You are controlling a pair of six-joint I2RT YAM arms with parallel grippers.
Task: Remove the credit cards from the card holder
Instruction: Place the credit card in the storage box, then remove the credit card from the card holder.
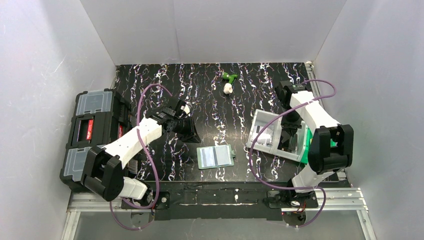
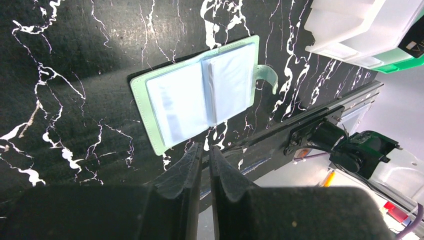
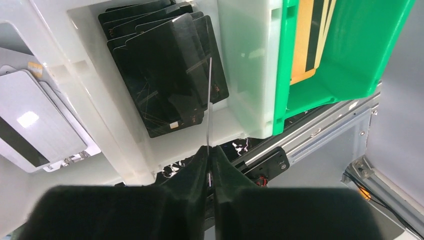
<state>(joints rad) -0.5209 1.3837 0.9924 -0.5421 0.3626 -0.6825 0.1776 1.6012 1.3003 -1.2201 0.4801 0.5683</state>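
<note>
Left wrist view gives us the relation that matters. The card holder (image 2: 200, 95) lies open and flat on the worktop (image 2: 75, 50), just ahead of the left pincer (image 2: 205, 147). Its long axis runs across the line of the fingertips, slanting up to the right, with the snap tab at that far right end. The left pincer is almost closed, with only a thin slit between its fingers, and it carries nothing. The clear sleeves look pale, and we cannot tell whether cards sit in them.

The right pincer (image 3: 209, 150) is clamped on a credit card (image 3: 209, 100) seen edge-on (just a thin line rising from the fingertips). Directly beyond it, dark cards (image 3: 165, 75) lie stacked in a compartment of the white tray (image 3: 245, 75), and a green bin (image 3: 350, 60) sits off to its right. We judge this card due for release there. The left arm is the nearer one for the holder, since the right pincer is well apart from it.
</note>
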